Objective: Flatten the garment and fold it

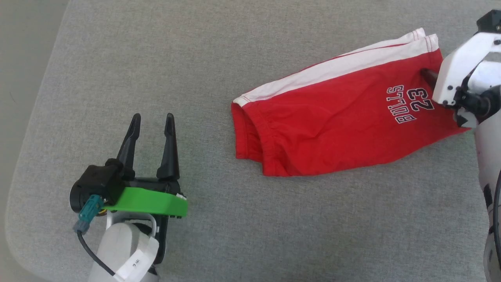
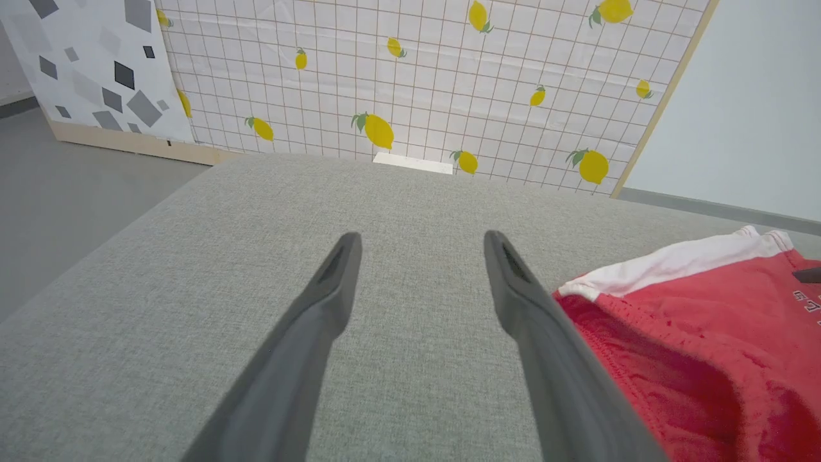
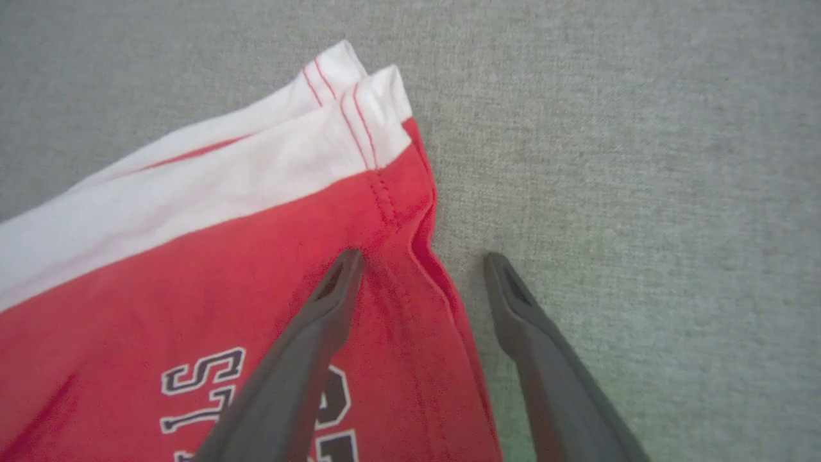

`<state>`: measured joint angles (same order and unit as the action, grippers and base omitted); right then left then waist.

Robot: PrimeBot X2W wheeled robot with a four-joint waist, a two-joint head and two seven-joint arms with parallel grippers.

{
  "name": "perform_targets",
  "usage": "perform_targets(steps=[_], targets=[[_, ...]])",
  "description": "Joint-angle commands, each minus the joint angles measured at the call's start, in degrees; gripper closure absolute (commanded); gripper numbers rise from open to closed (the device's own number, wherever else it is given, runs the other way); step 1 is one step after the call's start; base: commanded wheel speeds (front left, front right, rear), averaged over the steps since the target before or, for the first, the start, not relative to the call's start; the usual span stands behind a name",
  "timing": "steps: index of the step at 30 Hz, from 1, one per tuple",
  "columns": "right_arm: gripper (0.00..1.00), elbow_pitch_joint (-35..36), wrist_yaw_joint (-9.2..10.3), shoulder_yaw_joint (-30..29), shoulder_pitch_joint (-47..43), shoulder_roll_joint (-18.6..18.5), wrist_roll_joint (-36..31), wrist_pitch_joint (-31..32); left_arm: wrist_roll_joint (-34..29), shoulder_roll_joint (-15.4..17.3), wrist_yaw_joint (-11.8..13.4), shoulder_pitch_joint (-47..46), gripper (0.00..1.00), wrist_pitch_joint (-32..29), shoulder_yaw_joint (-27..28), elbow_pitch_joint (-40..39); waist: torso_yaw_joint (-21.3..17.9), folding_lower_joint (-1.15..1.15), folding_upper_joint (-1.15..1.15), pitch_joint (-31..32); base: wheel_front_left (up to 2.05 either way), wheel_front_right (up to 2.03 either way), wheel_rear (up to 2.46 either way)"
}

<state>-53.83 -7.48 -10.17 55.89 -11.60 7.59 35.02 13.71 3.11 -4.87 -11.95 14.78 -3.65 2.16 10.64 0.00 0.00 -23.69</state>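
The red shorts [image 1: 336, 117] lie folded in half lengthwise on the grey cushion [image 1: 195, 58], white side stripe along the far edge, waistband toward the left, "BULLS 23" print up near the right end. My right gripper [image 3: 423, 260] is open over the leg hem [image 3: 423, 212]: one finger over the red cloth, the other over the cushion beside it. In the head view its one visible finger [image 1: 427, 74] pokes out from the white wrist at the hem. My left gripper [image 1: 152, 119] stands open over bare cushion, well left of the waistband [image 2: 641, 321].
The cushion's rounded left edge [image 1: 23, 129] drops to the floor. Beyond its far edge stand a lemon-print grid panel [image 2: 417, 77] and a panel with grey shapes [image 2: 96, 70].
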Motion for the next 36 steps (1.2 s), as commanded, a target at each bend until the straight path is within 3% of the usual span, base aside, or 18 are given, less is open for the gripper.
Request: perform_targets(steps=[1,3,15,24,30,36], targets=[[0.66,-2.28,-0.01,0.98,-2.65,2.36,1.0,2.66,0.55,-0.23,0.34,-0.74,0.0,0.21,-0.09,-0.04,0.05,0.0,0.0,0.15,0.0,0.0,0.0],[1.0,-1.59,-0.01,1.88,-3.35,2.44,1.91,3.98,0.5,-0.23,0.33,-0.67,0.0,0.21,-0.22,0.13,-0.11,0.0,0.0,0.57,0.0,0.0,0.0],[1.0,7.18,-0.01,2.8,-11.86,-2.47,5.12,-1.69,-0.59,-0.23,0.03,1.11,0.0,0.21,0.04,1.32,-3.56,0.0,0.0,6.06,0.0,0.0,0.0],[1.0,13.89,-0.01,-4.71,-20.55,-7.51,-2.94,-4.64,-1.38,-0.23,-0.5,3.56,0.0,0.22,0.07,2.15,-7.45,0.0,0.0,10.08,0.0,0.0,0.0],[1.0,21.06,-0.01,-8.57,-23.33,-5.91,-7.97,-3.45,-1.9,-0.23,-0.85,4.17,0.0,0.22,0.18,2.29,-8.77,0.0,0.0,10.59,0.0,0.0,0.0],[1.0,30.25,-0.01,-3.07,-24.08,-3.29,-8.3,-0.08,-2.17,-0.23,-1.21,4.18,0.0,0.22,-0.21,2.76,-8.34,0.0,0.0,11.06,0.0,0.0,0.0]])
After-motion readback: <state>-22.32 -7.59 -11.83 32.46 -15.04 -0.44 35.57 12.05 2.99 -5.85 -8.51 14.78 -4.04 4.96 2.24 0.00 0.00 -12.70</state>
